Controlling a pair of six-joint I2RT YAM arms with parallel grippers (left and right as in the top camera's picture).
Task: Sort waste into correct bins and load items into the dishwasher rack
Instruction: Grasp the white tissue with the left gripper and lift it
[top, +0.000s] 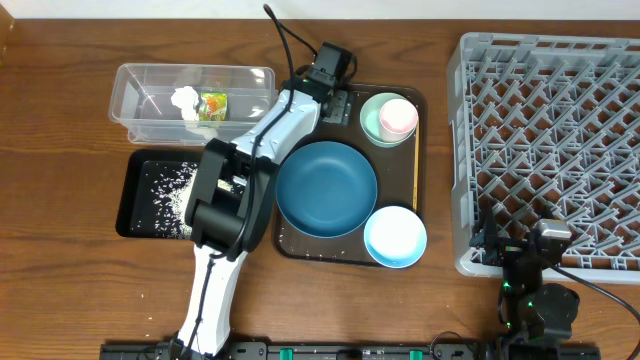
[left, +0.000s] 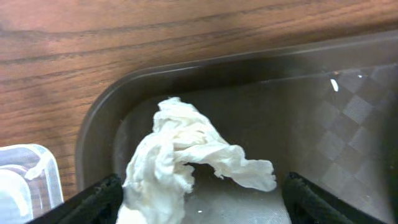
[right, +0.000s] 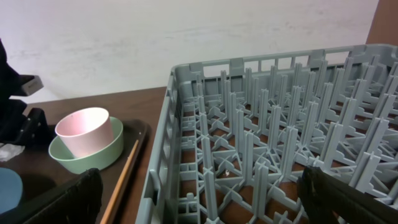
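A crumpled white tissue (left: 186, 152) lies in the far left corner of the brown serving tray (left: 348, 124). My left gripper (left: 202, 202) is open, with one finger on each side of the tissue; in the overhead view it (top: 335, 88) covers the tissue. The clear tub (top: 190, 100) holds another tissue (top: 185, 100) and a yellow-green scrap (top: 213, 105). Rice (top: 172, 190) lies in the black tray (top: 135, 200). The dark blue plate (top: 325, 188), light blue bowl (top: 395, 237), mint bowl (top: 372, 120) with the pink cup (top: 398, 117) in it, and the wooden stick (top: 416, 170) are on the brown tray. My right gripper (right: 202, 199) is open and empty over the front left corner of the grey rack (top: 550, 150).
The clear tub's corner (left: 25, 180) shows just left of the brown tray. The right wrist view shows the rack's upright pegs (right: 267, 143), the mint bowl (right: 87, 155), pink cup (right: 84, 130) and stick (right: 124, 174). Bare wooden table surrounds everything.
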